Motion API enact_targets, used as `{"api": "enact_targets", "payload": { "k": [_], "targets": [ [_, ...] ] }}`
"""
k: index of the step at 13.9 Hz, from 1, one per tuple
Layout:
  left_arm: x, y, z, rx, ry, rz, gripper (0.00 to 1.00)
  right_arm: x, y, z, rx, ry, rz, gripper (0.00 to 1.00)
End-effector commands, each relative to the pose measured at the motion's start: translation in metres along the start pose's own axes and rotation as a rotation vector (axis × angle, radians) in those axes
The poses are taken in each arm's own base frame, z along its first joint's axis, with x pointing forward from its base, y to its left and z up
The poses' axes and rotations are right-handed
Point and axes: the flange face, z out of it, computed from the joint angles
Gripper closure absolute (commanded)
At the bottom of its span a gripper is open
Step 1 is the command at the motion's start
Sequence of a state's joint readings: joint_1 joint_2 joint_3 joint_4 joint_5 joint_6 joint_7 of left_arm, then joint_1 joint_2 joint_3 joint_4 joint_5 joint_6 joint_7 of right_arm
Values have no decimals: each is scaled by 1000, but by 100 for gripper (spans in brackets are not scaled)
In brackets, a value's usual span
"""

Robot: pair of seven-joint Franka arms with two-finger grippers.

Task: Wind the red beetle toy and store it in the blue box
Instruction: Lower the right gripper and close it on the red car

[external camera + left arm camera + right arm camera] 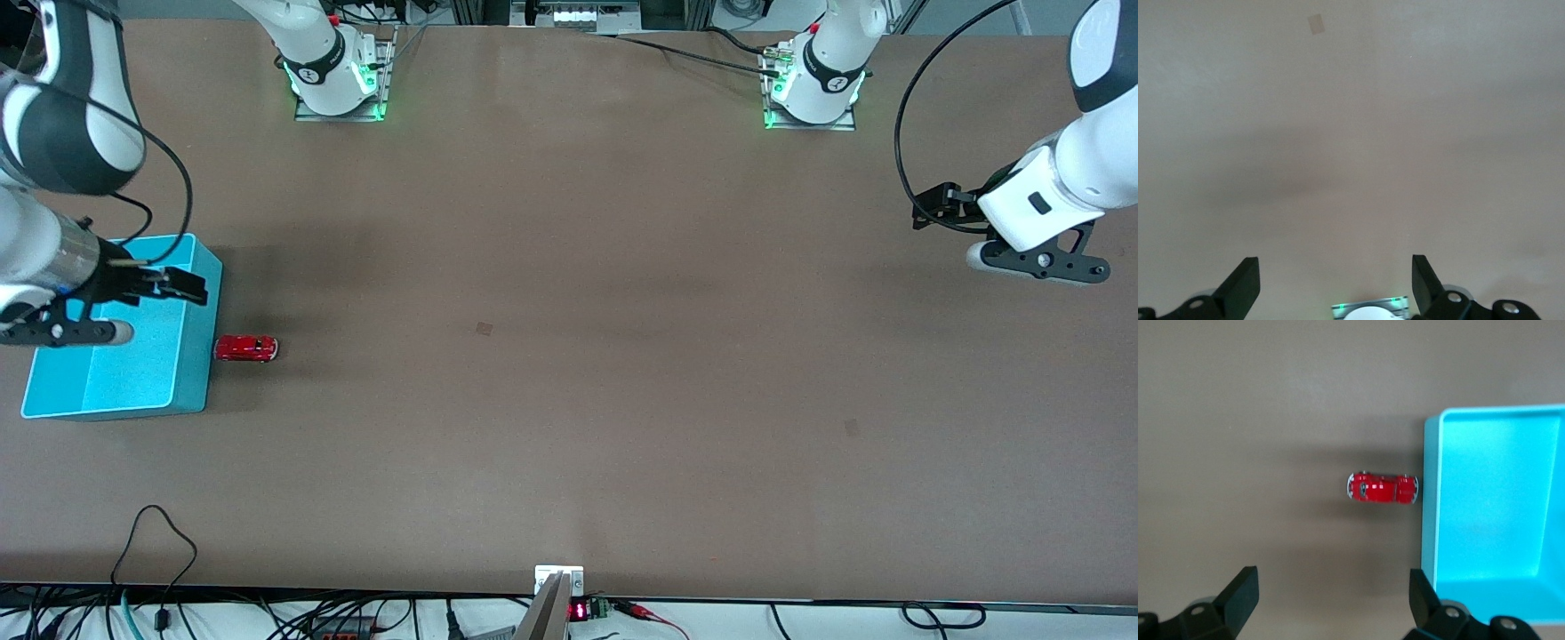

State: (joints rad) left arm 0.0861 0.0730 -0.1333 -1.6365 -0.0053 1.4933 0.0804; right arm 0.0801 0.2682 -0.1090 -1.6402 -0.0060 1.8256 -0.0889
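The red beetle toy (246,348) stands on the brown table, close beside the blue box (197,360) on the wall that faces the left arm's end. In the right wrist view the toy (1381,488) sits just outside the box's rim (1431,507), and the box shows no contents. My right gripper (67,331) hangs open and empty in the air over the blue box; its open fingers (1239,590) frame bare table beside the box. My left gripper (1040,262) waits open and empty above the table at the left arm's end, its fingers (1245,283) over bare table.
A small darker patch (484,329) marks the table's middle and also shows in the left wrist view (1316,24). The two arm bases (338,84) (813,93) stand along the edge farthest from the front camera. Cables (151,551) lie at the nearest edge.
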Motion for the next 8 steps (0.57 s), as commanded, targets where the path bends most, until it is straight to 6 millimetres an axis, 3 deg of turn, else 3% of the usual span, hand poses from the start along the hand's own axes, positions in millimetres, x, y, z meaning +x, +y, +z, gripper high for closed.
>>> {"api": "enact_targets", "payload": {
  "k": [1, 2, 5, 8],
  "targets": [
    [-3, -19, -13, -31, 57, -85, 0, 19, 9, 26, -4, -7, -94, 0],
    [-9, -22, -18, -26, 98, -125, 0, 25, 19, 52, -2, -30, -152, 0],
    [-32, -36, -18, 4, 221, -181, 0, 34, 39, 97, 8, -23, -376, 0],
    [-31, -35, -19, 18, 225, -236, 0, 34, 54, 131, 17, -43, -662, 0]
  ]
}}
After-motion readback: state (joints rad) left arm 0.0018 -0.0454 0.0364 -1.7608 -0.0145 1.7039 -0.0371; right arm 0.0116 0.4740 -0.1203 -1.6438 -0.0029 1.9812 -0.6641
